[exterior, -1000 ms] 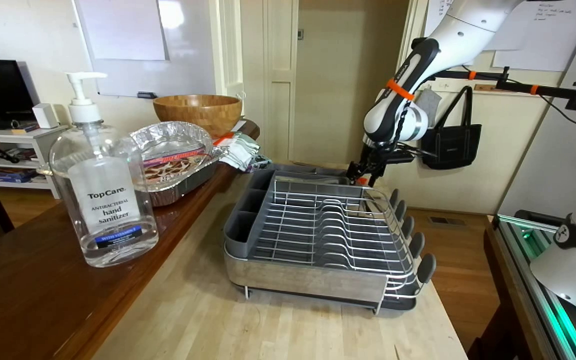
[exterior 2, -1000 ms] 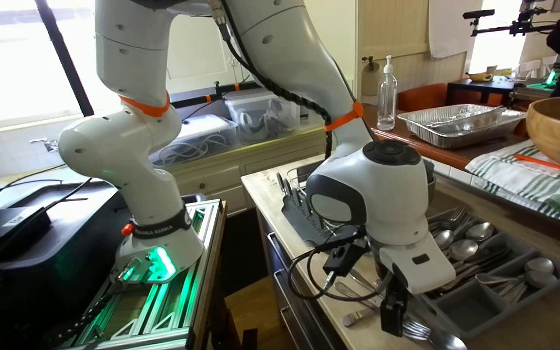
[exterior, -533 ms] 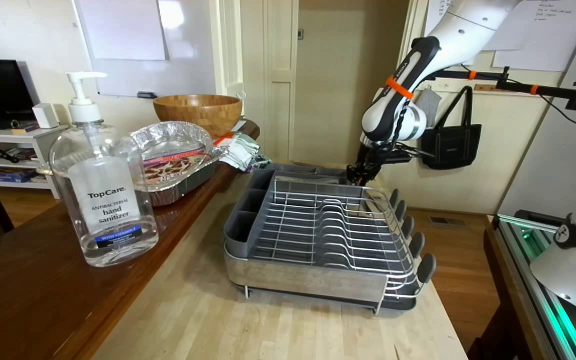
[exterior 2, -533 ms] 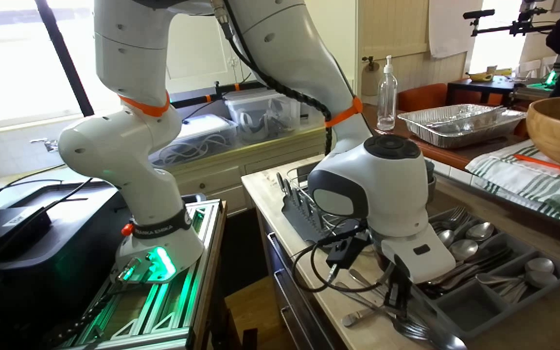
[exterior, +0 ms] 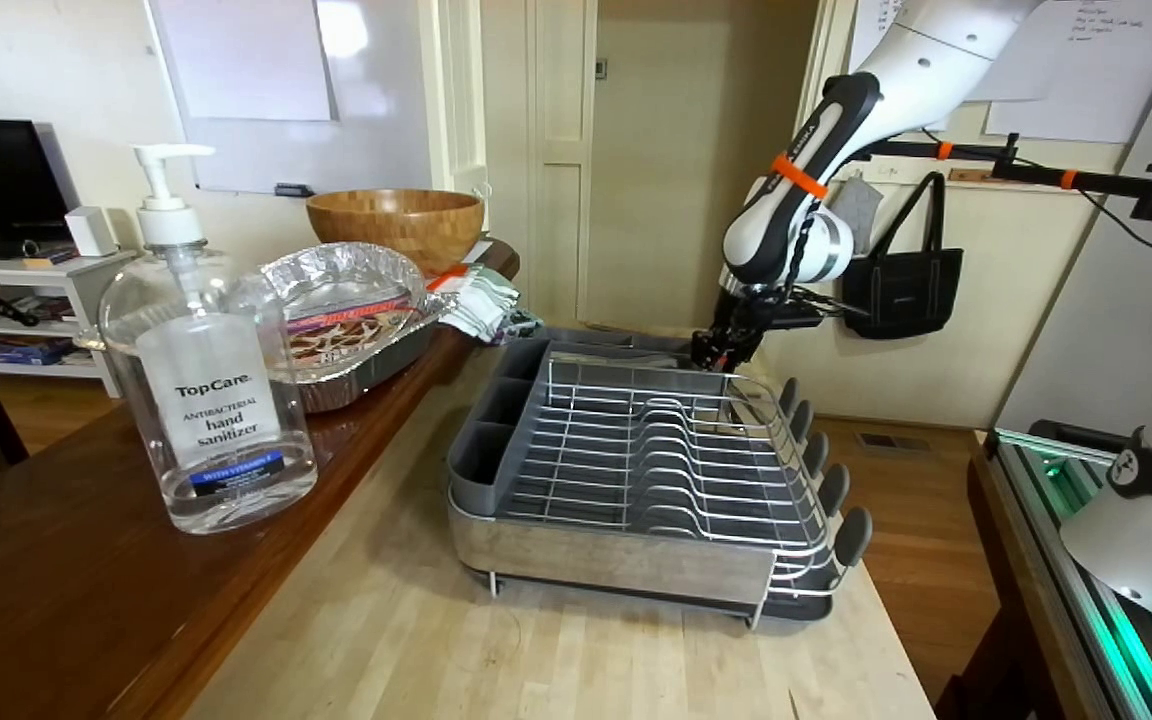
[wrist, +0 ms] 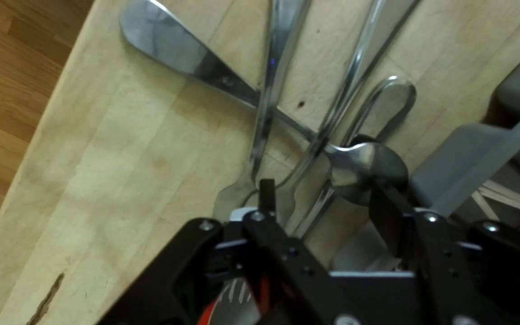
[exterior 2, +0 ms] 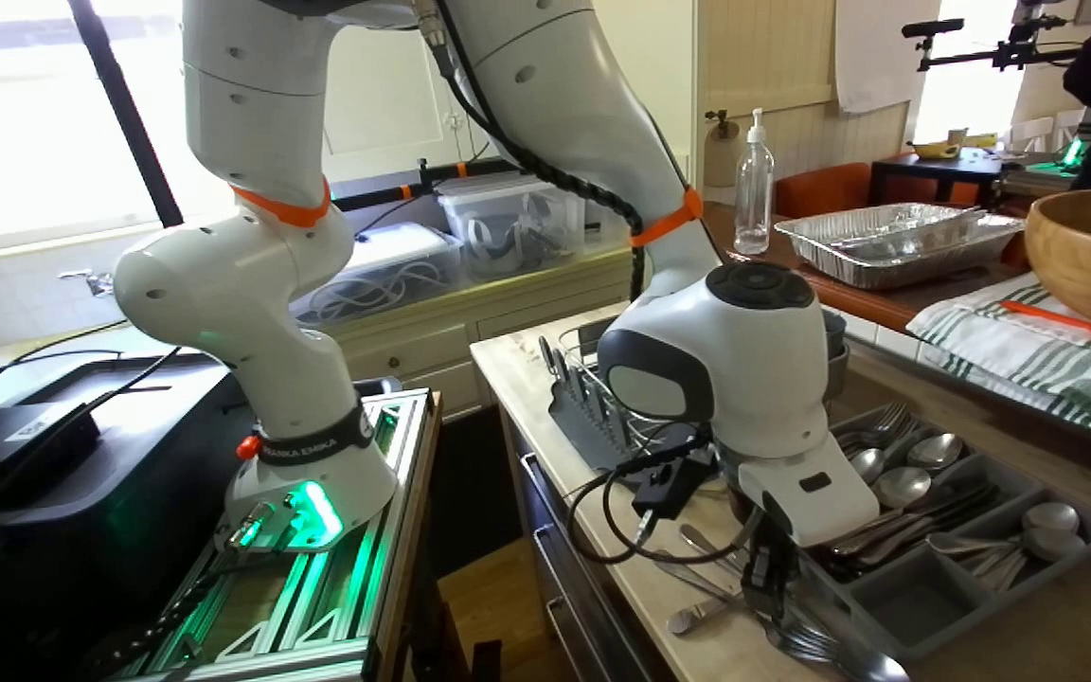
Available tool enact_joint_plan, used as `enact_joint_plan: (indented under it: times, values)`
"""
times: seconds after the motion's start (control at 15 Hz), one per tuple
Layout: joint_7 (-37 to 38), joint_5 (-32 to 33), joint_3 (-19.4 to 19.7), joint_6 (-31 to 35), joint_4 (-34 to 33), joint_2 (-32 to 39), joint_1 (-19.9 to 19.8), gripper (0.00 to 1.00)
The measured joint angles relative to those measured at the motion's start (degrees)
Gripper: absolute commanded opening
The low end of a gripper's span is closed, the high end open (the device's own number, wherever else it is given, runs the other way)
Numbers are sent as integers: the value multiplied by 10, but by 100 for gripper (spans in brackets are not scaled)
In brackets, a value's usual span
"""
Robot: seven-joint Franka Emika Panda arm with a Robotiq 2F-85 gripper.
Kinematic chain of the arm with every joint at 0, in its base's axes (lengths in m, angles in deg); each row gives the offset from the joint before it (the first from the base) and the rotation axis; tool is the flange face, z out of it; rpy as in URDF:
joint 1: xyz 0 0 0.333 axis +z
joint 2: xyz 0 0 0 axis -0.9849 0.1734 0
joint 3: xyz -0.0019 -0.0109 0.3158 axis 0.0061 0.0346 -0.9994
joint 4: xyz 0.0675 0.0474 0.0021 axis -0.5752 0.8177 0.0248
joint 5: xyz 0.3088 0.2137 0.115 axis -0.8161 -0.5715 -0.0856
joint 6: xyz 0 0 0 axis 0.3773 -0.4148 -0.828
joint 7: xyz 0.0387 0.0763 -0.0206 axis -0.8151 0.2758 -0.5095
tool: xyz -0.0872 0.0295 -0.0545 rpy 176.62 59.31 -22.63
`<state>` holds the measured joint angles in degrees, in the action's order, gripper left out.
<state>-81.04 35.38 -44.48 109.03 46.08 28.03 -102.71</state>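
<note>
My gripper (wrist: 323, 201) is open and points down over loose cutlery on the wooden counter. A spoon (wrist: 352, 164) lies under the right fingertip, its handle reaching to the upper left. Two forks (wrist: 266, 104) (wrist: 345, 90) cross over that handle, with their heads near the left fingertip. Another looped handle (wrist: 388, 101) lies beneath the spoon. Nothing shows held between the fingers; whether they touch the cutlery is unclear. In an exterior view the gripper (exterior 2: 763, 578) is above the forks (exterior 2: 801, 644), beside a grey cutlery tray (exterior 2: 1010, 592). The dish rack partly hides it in an exterior view (exterior: 721, 350).
The grey tray (wrist: 449, 158) stands close at the gripper's right and holds spoons and forks. A dish rack (exterior: 636, 520) stands on the same counter. A raised ledge bears a sanitizer bottle (exterior: 206, 400), foil trays (exterior: 376, 370) and a wooden bowl (exterior: 396, 225).
Over the last second the hand has partly closed its gripper, so the fingers look closer together in an exterior view. In the last half second it shifted very slightly. The cutlery appears unmoved.
</note>
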Motion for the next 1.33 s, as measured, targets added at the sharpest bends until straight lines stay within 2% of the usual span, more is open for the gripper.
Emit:
enact_joint_plan:
  times: [0.13,0.33,0.4,0.53,0.93,1.07,1.2,1.27,1.33]
  values:
    - [0,0,2,0,5,0,0,100]
    - [0,0,3,0,15,-3,0,97]
    - [0,0,3,0,18,-4,0,76]
    - [1,0,1,0,21,-7,1,64]
    - [1,0,1,-4,26,-18,5,18]
    - [1,0,1,-5,26,-19,5,23]
    - [1,0,1,-7,26,-21,6,23]
    - [1,0,1,-7,26,-21,6,16]
    - [1,0,1,-7,26,-21,7,14]
